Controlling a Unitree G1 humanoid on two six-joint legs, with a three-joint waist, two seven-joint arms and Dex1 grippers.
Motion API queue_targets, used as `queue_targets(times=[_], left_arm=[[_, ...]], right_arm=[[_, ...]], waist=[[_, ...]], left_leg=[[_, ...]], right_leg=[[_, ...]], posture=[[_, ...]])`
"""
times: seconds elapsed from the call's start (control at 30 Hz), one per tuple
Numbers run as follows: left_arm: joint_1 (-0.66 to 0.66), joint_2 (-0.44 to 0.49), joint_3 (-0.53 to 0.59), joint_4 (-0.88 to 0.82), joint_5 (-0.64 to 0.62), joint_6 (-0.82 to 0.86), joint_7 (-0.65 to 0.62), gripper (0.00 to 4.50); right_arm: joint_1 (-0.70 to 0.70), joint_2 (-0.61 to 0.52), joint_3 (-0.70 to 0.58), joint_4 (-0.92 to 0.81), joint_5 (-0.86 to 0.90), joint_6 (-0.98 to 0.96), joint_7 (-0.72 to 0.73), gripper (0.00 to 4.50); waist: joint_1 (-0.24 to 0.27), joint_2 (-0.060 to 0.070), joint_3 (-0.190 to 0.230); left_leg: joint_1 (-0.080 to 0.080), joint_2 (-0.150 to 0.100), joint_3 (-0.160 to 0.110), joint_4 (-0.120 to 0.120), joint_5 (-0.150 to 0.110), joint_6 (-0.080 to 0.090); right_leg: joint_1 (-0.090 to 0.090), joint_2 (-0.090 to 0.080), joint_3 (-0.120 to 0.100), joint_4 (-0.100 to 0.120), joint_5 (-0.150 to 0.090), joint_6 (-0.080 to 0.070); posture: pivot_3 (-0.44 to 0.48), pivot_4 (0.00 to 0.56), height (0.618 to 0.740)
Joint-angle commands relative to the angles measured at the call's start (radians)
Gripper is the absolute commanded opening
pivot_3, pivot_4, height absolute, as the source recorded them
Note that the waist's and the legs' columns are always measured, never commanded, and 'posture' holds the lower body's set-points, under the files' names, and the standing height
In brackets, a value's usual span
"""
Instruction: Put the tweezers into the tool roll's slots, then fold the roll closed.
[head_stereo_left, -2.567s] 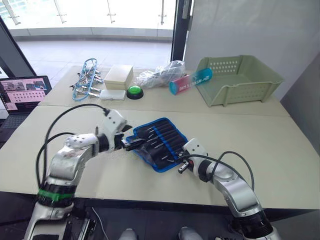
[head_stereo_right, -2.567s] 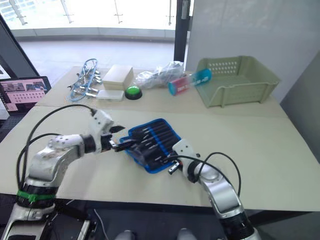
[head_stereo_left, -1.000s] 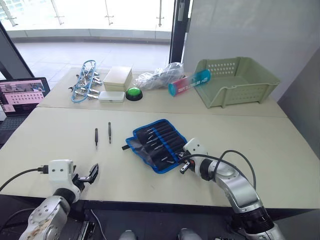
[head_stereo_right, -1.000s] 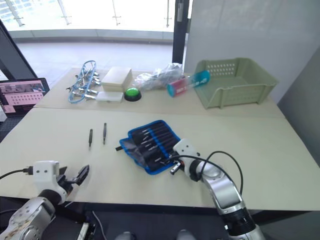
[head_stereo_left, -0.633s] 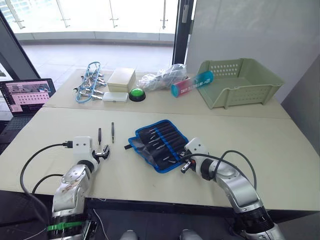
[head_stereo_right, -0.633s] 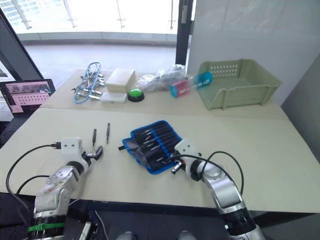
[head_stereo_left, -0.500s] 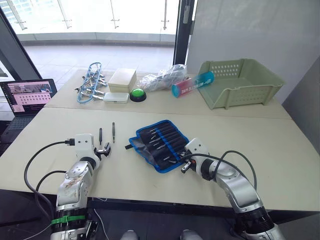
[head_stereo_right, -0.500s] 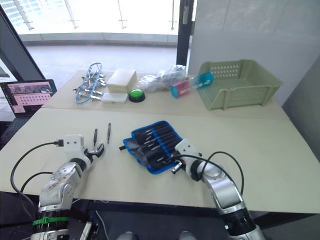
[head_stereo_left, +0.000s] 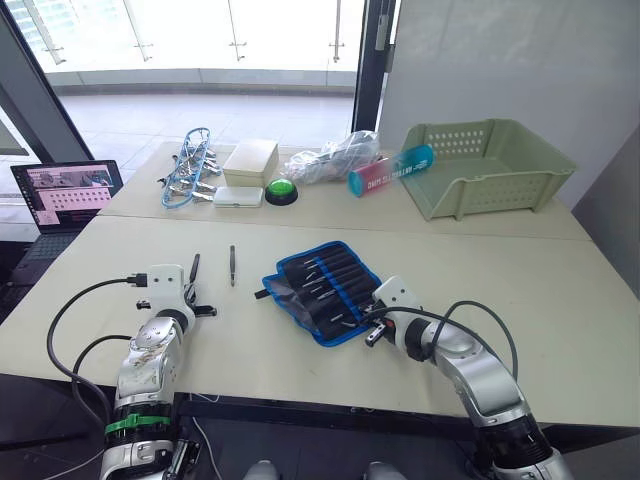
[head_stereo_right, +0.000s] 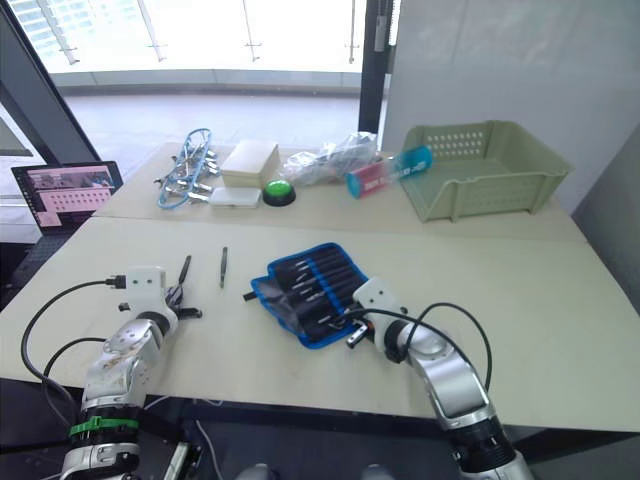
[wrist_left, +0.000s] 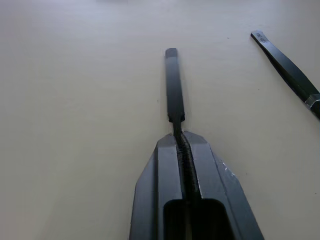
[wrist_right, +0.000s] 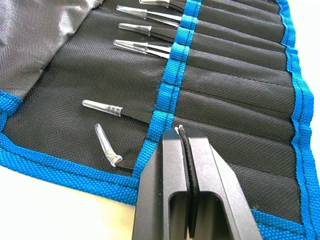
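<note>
The tool roll (head_stereo_left: 325, 290) lies open mid-table, black with blue edging. Its slots (wrist_right: 235, 100) hold several tweezers with clear-capped tips (wrist_right: 131, 46). Two more black tweezers lie on the table to its left. My left gripper (wrist_left: 181, 137) is shut on the near end of one of these tweezers (wrist_left: 174, 82), also seen at the table's left (head_stereo_left: 193, 268). The other loose tweezers (head_stereo_left: 232, 265) lie just beside it, untouched. My right gripper (head_stereo_left: 372, 332) is shut and empty, and rests on the roll's near right edge over the blue band (wrist_right: 172, 75).
Along the back stand a green basket (head_stereo_left: 490, 165), a blue-pink tube (head_stereo_left: 390, 172), a plastic bag (head_stereo_left: 335, 155), a green button (head_stereo_left: 283, 187), a white box (head_stereo_left: 250, 160), a small white case (head_stereo_left: 237, 196) and a blue-framed tool bundle (head_stereo_left: 190, 165). A laptop (head_stereo_left: 65, 190) sits at far left.
My left gripper moved from over the tool roll to the left tweezers and shut on their end. The camera view shifted slightly. The right gripper stayed put.
</note>
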Motion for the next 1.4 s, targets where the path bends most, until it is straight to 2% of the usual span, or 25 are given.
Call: queue_targets(times=[0.03, 0.2, 0.23, 0.3, 0.4, 0.5, 0.63, 0.83, 0.9, 1.17, 1.4], left_arm=[[-0.002, -0.005, -0.049, 0.066, 0.011, -0.006, -0.042, 0.07], [-0.024, 0.035, -0.014, 0.062, 0.013, -0.068, -0.048, 0.07], [-0.028, 0.057, -0.031, 0.039, 0.032, -0.132, -0.07, 0.07], [-0.032, 0.094, -0.06, -0.021, 0.048, -0.212, -0.123, 0.07], [-0.054, 0.143, -0.08, -0.11, 0.018, -0.219, -0.211, 0.07], [-0.095, 0.19, -0.117, -0.245, -0.13, -0.055, -0.392, 0.07], [-0.15, 0.241, -0.176, -0.357, -0.293, 0.259, -0.509, 0.07], [-0.275, 0.304, -0.353, -0.395, -0.309, 0.516, -0.586, 0.07], [-0.306, 0.357, -0.416, -0.406, -0.304, 0.577, -0.634, 0.07], [-0.381, 0.458, -0.538, -0.416, -0.312, 0.685, -0.755, 0.07], [-0.414, 0.444, -0.61, -0.371, -0.257, 0.662, -0.745, 0.07]], right_arm=[[0.019, -0.007, 0.018, 0.027, -0.003, 0.034, 0.0, 0.0], [0.019, -0.005, 0.017, 0.028, -0.003, 0.033, -0.002, 0.0], [0.018, -0.004, 0.017, 0.028, -0.003, 0.034, -0.003, 0.0], [0.017, -0.003, 0.017, 0.027, -0.003, 0.037, -0.004, 0.0], [0.018, -0.006, 0.018, 0.022, -0.002, 0.041, -0.002, 0.0], [0.022, -0.014, 0.019, 0.018, -0.002, 0.044, 0.003, 0.0], [0.025, -0.013, 0.025, 0.012, -0.002, 0.049, 0.003, 0.0], [0.027, -0.007, 0.032, 0.011, -0.001, 0.051, 0.0, 0.0], [0.031, -0.003, 0.036, 0.01, -0.005, 0.052, -0.008, 0.0], [0.051, 0.015, 0.037, 0.001, -0.006, 0.068, -0.038, 0.0], [0.064, 0.028, 0.032, -0.014, -0.003, 0.074, -0.06, 0.0]], waist=[[0.001, 0.0, 0.0], [-0.001, -0.001, 0.0], [-0.002, -0.002, 0.001], [-0.004, -0.008, 0.005], [-0.006, -0.016, 0.008], [-0.007, -0.017, 0.009], [-0.01, -0.017, 0.009], [-0.012, -0.019, 0.012], [-0.015, -0.019, 0.012], [-0.017, -0.017, 0.014], [-0.014, -0.017, 0.014]], left_leg=[[0.0, 0.0, 0.0, 0.0, 0.0, 0.0], [0.0, 0.0, 0.0, 0.0, 0.0, 0.0], [-0.001, 0.0, 0.0, 0.0, 0.0, 0.0], [-0.002, 0.0, 0.0, -0.001, 0.0, 0.0], [-0.006, 0.001, -0.001, -0.002, 0.001, -0.002], [-0.008, 0.001, -0.001, -0.002, 0.001, -0.002], [-0.008, 0.001, -0.001, -0.002, 0.001, -0.002], [-0.008, 0.001, -0.002, -0.002, 0.001, -0.002], [-0.008, 0.001, -0.002, -0.003, 0.001, -0.002], [-0.008, 0.001, -0.002, -0.004, 0.001, -0.002], [-0.009, 0.001, -0.002, -0.004, 0.001, -0.002]], right_leg=[[0.0, 0.0, 0.0, 0.0, 0.0, 0.0], [0.0, 0.0, 0.0, 0.0, 0.0, 0.0], [-0.001, 0.0, 0.0, 0.0, 0.0, 0.0], [-0.002, 0.0, 0.0, 0.0, 0.0, 0.0], [-0.006, 0.0, -0.002, 0.0, 0.0, -0.001], [-0.007, 0.0, -0.002, -0.001, 0.0, -0.001], [-0.007, 0.0, -0.002, -0.002, 0.0, 0.0], [-0.007, 0.0, -0.002, -0.001, 0.0, 0.0], [-0.007, 0.0, -0.002, -0.002, 0.0, 0.0], [-0.008, 0.001, -0.003, -0.003, 0.0, -0.001], [-0.008, 0.001, -0.002, -0.003, -0.001, -0.001]], posture=[[0.0, 0.15, 0.74], [0.0, 0.15, 0.74], [0.0, 0.15, 0.74], [0.0, 0.15, 0.74], [0.0, 0.15, 0.74], [0.0, 0.15, 0.74], [0.0, 0.15, 0.74], [0.0, 0.15, 0.74], [0.0, 0.15, 0.74], [0.0, 0.15, 0.74], [0.0, 0.15, 0.74]])
